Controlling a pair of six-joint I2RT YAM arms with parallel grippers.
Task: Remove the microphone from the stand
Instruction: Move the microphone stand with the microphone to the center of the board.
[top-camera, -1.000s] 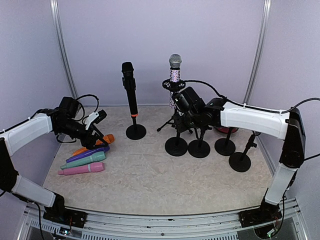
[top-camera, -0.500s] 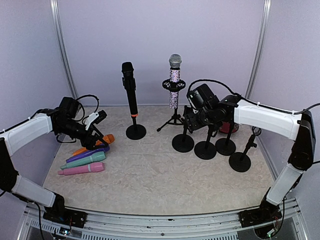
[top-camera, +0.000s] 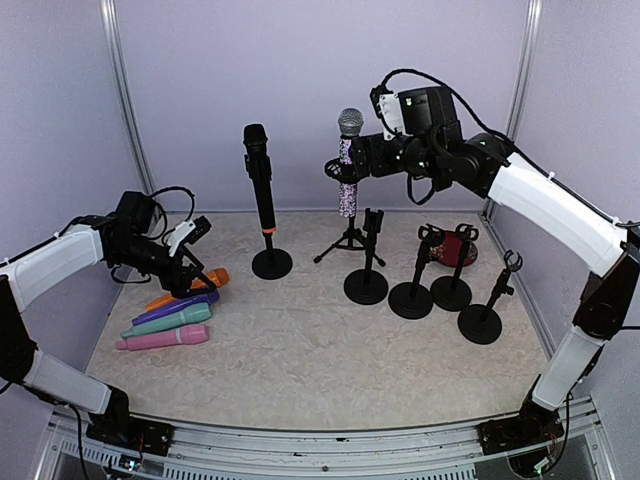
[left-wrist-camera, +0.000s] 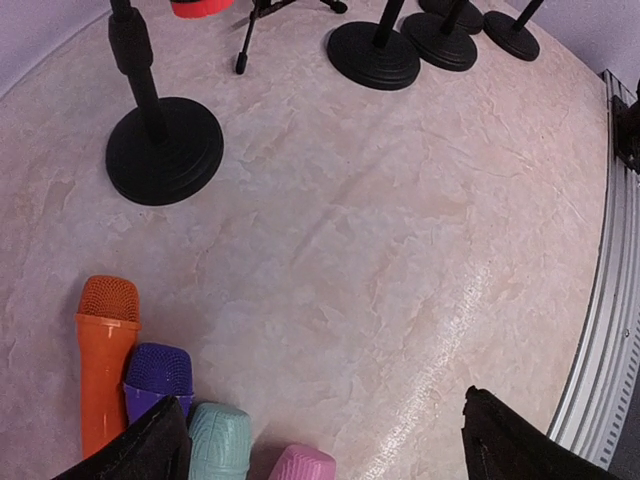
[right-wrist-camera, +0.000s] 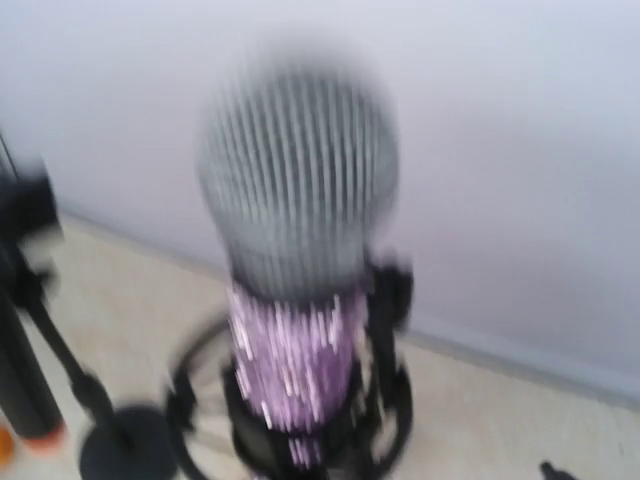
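Right tool (top-camera: 362, 160), opening unclear, has risen from the stands (top-camera: 366, 285) to the microphone (top-camera: 348, 190).

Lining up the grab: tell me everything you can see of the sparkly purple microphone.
The microphone stands upright in a black ring mount on a tripod stand by the back wall. It has a silver mesh head and a glittery purple body, and its lower end hangs through the ring. The right gripper is close beside it; contact is unclear.
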